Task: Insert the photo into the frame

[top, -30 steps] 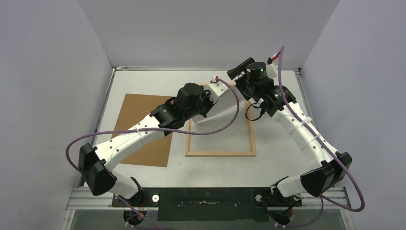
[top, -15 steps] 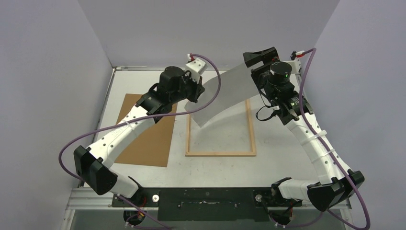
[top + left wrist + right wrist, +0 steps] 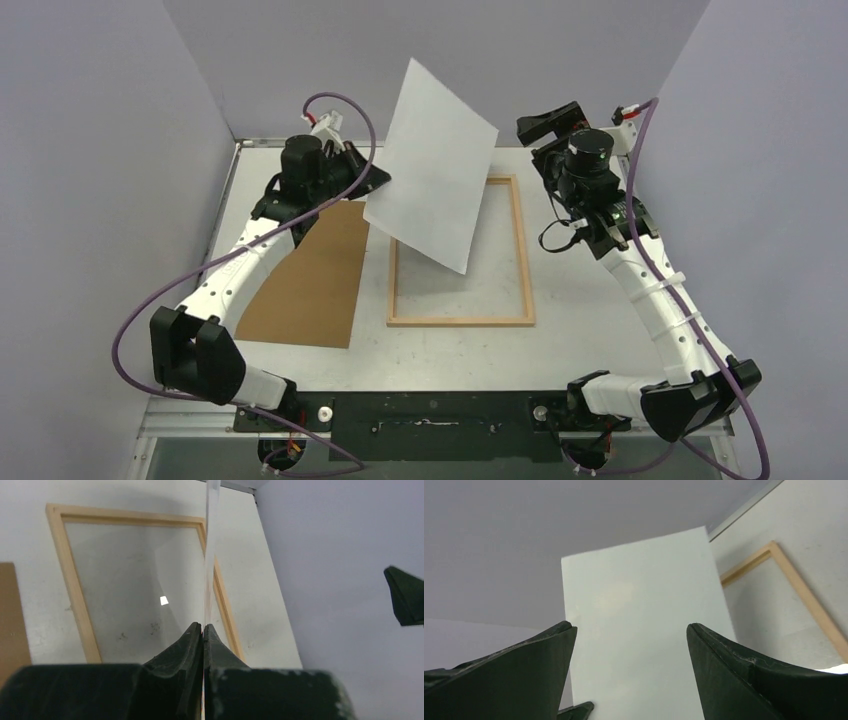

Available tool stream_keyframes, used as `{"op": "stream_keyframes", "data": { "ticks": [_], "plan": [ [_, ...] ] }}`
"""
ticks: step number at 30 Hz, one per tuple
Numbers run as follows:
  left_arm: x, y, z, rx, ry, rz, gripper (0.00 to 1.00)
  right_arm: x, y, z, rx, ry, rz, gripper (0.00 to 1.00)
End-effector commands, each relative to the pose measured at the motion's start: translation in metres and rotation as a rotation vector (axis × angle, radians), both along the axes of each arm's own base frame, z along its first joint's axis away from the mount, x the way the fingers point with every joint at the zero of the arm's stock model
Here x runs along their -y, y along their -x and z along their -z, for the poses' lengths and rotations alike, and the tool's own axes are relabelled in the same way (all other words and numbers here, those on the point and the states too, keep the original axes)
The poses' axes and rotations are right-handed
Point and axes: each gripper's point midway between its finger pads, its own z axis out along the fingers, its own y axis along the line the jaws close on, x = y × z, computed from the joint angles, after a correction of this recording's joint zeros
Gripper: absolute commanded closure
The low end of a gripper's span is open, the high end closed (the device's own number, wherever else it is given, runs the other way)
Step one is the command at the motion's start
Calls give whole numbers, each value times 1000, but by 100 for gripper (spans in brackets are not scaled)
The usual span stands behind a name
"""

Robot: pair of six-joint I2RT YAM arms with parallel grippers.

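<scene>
Matt white photo (image 3: 432,165), pale wood frame (image 3: 460,321)

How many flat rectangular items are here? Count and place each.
3: the white-backed rectangular photo held up in the left gripper; the thin light-wood frame flat mid-table; the brown backing board left of it.

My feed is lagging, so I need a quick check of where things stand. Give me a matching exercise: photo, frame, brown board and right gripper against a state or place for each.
Column one:
1. photo
2. frame
3. brown board
4. right gripper

Column two:
A. open, holding nothing
B. lying flat, left of the frame
C. raised in the air, pinched at one edge by the left gripper
D. lying flat, no print in it

Pairs: 1-C; 2-D; 3-B; 4-A
</scene>
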Motion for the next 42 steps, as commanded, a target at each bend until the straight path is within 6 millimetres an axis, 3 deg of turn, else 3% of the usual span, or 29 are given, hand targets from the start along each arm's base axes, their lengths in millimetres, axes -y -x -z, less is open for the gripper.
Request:
{"op": "stream_keyframes", "data": {
  "ticks": [1,6,10,14,20,25,32,42],
  "plan": [
    [-7,-2,2,-134,215,-33,100,28,1,22,-92,162,54,17],
    [-8,10,72,-369,346,-10,100,63,-8,103,-356,326,43,15],
    [-23,5,105,-457,396,-36,100,86,-9,174,-528,344,-1,22],
    [-26,10,119,-489,350,-36,100,102,-1,235,-646,307,-6,29],
    [-32,11,137,-505,345,-73,100,97,14,302,-798,246,-64,42],
    [-35,5,138,-463,405,-119,100,102,31,335,-924,263,-56,56],
    [-37,-2,139,-446,493,-173,100,103,47,363,-1028,285,-72,60],
    [-37,14,164,-531,473,-272,100,67,62,379,-1067,204,-194,60]
  ]
}}
